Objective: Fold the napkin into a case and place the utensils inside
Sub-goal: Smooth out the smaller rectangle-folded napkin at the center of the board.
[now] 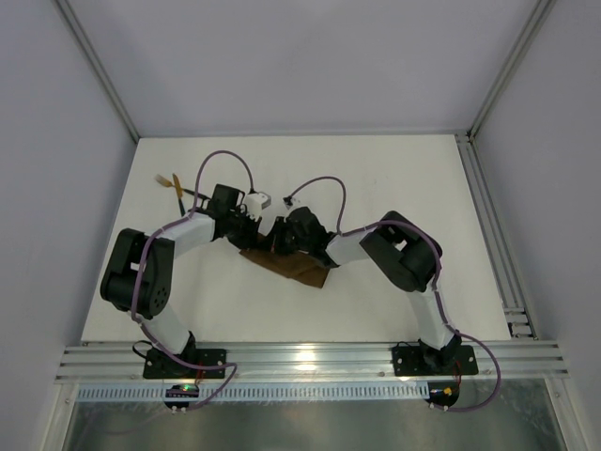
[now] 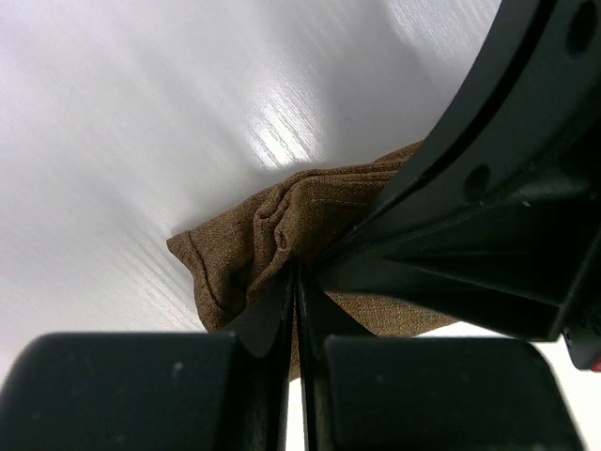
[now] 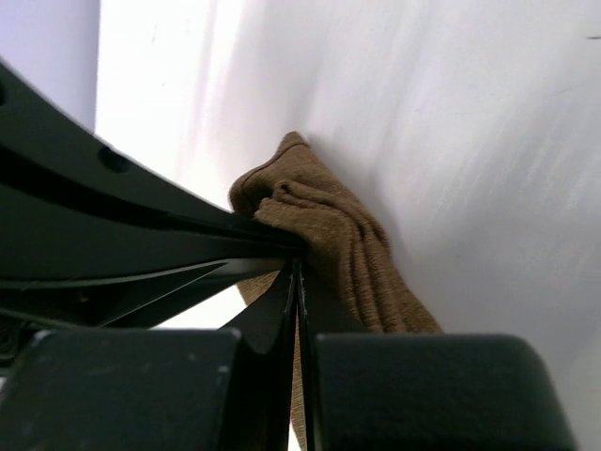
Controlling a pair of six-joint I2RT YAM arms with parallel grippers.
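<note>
The brown napkin [image 1: 299, 267] lies bunched and partly folded on the white table, near the middle. My left gripper [image 1: 254, 228] and my right gripper [image 1: 280, 237] meet tip to tip over its far left end. In the left wrist view the left gripper [image 2: 297, 271] is shut, pinching a fold of the napkin [image 2: 244, 254]. In the right wrist view the right gripper [image 3: 299, 265] is shut on a gathered edge of the napkin [image 3: 329, 235]. The utensils [image 1: 178, 190] lie at the back left, gold heads and black handles, apart from the cloth. No finished case shows.
An aluminium rail [image 1: 490, 225] runs along the table's right side and more rails [image 1: 310, 361] cross the front edge by the arm bases. Grey walls enclose the left, back and right.
</note>
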